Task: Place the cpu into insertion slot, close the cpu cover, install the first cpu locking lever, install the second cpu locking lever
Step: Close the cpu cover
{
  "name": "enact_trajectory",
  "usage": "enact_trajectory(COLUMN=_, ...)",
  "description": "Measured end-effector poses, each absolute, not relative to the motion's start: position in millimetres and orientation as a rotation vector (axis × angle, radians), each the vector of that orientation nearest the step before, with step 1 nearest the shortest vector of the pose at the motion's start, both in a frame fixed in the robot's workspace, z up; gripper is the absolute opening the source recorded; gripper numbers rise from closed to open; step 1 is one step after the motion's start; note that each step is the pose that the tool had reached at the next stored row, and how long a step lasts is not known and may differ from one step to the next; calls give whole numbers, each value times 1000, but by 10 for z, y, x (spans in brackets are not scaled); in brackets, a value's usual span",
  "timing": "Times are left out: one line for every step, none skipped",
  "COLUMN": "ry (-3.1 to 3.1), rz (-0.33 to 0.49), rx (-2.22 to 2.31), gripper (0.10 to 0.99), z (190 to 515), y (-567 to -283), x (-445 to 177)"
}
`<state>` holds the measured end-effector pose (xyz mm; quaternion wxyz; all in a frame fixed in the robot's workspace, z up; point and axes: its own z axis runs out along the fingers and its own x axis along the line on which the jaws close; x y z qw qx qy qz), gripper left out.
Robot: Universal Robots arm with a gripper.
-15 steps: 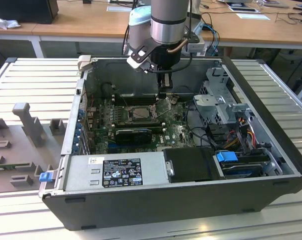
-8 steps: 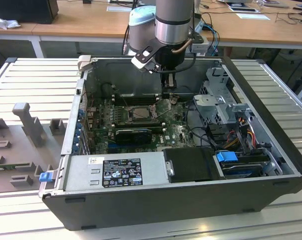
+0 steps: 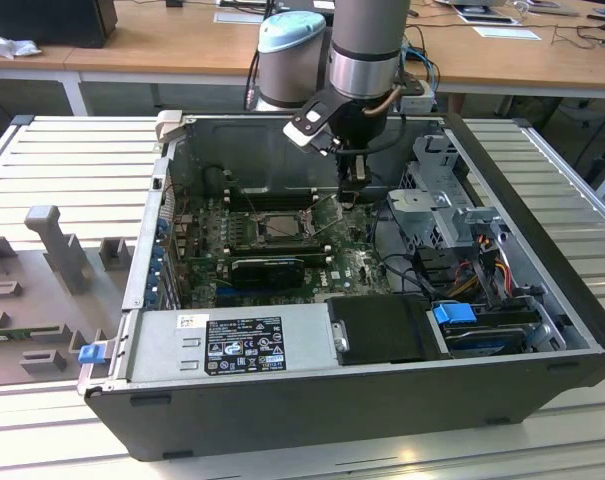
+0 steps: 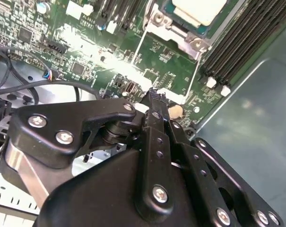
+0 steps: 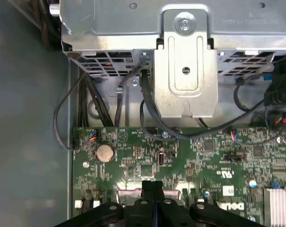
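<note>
Exterior view: the gripper (image 3: 354, 198) is hanging inside the open computer case (image 3: 402, 410), near the insertion slot (image 3: 282, 228). Second wrist view: the cpu (image 4: 199, 8) is lying flat in the slot, pale face up, its square edges running parallel to the memory slots (image 4: 247, 38). First wrist view: the fingers (image 5: 146, 189) are pressing together, pad to pad.

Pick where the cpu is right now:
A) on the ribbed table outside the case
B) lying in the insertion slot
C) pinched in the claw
B. The second wrist view shows the pale cpu lying in the insertion slot, while the claw is shut off to one side of it with no chip between its tips.
</note>
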<state>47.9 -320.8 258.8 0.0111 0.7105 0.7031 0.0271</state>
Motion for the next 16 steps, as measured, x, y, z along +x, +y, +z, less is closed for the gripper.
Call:
enact_trajectory(ry=2199, rz=84, rx=2211, gripper=106, z=2586, y=-3209, x=503)
enact_trajectory(ry=2203, rz=84, rx=2207, gripper=106, z=2584, y=-3208, x=518)
enact_trajectory(ry=2208, rz=84, rx=2202, gripper=106, z=2580, y=-3208, x=540)
enact_trajectory(ry=2211, rz=85, rx=2199, gripper=106, z=2573, y=-3206, x=557)
enact_trajectory(ry=2213, rz=85, rx=2198, gripper=106, z=2567, y=-3205, x=569)
enact_trajectory(ry=2214, rz=85, rx=2197, gripper=106, z=2555, y=-3204, x=586)
enact_trajectory(ry=2214, rz=84, rx=2196, gripper=106, z=2543, y=-3203, x=599)
enact_trajectory(ry=2215, rz=85, rx=2195, gripper=106, z=2521, y=-3201, x=614)
enact_trajectory(ry=2215, rz=85, rx=2195, gripper=106, z=2502, y=-3199, x=625)
enact_trajectory(ry=2215, rz=84, rx=2195, gripper=106, z=2468, y=-3197, x=633)
enact_trajectory(ry=2217, rz=80, rx=2197, gripper=106, z=2457, y=-3198, x=630)
enact_trajectory(ry=2218, rz=79, rx=2198, gripper=106, z=2456, y=-3197, x=623)
enact_trajectory(ry=2218, rz=78, rx=2198, gripper=106, z=2455, y=-3197, x=607)
enact_trajectory(ry=2219, rz=78, rx=2199, gripper=106, z=2454, y=-3197, x=586)
enact_trajectory(ry=2219, rz=77, rx=2199, gripper=106, z=2455, y=-3197, x=571)
enact_trajectory(ry=2219, rz=78, rx=2199, gripper=106, z=2455, y=-3198, x=557)
